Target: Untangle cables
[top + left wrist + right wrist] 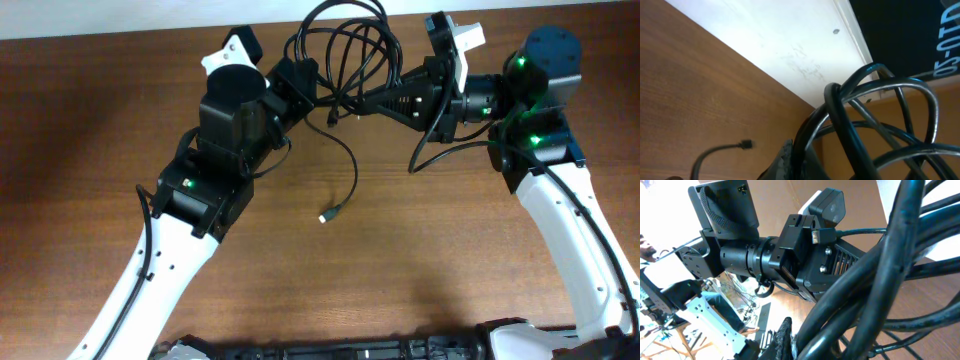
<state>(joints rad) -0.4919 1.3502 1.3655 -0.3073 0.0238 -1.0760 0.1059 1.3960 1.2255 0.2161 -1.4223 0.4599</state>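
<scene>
The cables (345, 45) are thin black cords bundled in loops at the back middle of the wooden table. My left gripper (312, 92) is shut on the bundle's left side; its wrist view shows a cord (812, 135) pinched between the fingers. My right gripper (368, 100) is shut on the bundle's right side, with thick-looking loops (875, 290) running through its fingers. One loose cord (352, 170) trails down from the bundle to a small plug end (326, 217) dangling above the table. That plug also shows in the left wrist view (745, 145).
The table's back edge (150, 32) runs just behind the bundle, with a white wall (765, 40) beyond. Another black wire (440, 155) hangs in a loop by the right arm. The left arm's body (805, 265) fills the right wrist view.
</scene>
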